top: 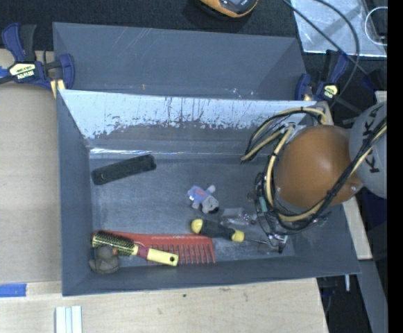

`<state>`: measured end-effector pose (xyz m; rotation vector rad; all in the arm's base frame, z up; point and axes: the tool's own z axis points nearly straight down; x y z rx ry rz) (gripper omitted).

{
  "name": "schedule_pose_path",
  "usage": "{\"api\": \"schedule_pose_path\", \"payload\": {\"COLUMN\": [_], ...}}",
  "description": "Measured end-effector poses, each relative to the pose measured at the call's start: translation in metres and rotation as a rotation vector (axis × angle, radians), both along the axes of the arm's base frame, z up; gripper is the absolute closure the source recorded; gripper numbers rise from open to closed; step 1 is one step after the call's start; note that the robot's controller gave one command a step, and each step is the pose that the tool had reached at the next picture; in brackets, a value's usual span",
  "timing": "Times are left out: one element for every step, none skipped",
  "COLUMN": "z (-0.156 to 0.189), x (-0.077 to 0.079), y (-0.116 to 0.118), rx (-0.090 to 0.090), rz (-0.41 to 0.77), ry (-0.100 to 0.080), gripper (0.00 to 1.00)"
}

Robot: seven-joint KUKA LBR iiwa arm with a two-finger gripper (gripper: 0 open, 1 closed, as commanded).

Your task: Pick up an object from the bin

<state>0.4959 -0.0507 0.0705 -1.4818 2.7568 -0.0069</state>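
Note:
My gripper (262, 229) is low at the right side of the bin floor, under the arm's orange dome. Directly to its left lies a short black rod with a yellow knob at each end (216, 229), and its right knob is close against the gripper. A small grey and purple toy figure (202, 198) sits a little further up and left. I see nothing held by the gripper.
A red comb (184, 247) lies along the front wall, with a yellow-handled bristle brush (135, 247) across its left end and a grey lump (104, 261) in the front left corner. A black bar (123, 168) rests at the back left.

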Motion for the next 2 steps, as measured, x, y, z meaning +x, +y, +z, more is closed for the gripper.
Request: {"api": "schedule_pose_path", "payload": {"z": [0.003,0.001], "x": [0.052,0.028], "y": [0.064,0.078], "rx": [0.005,-0.004], "rz": [-0.042,0.337], "ry": [0.002,-0.006], "gripper": [0.0,0.0]}}
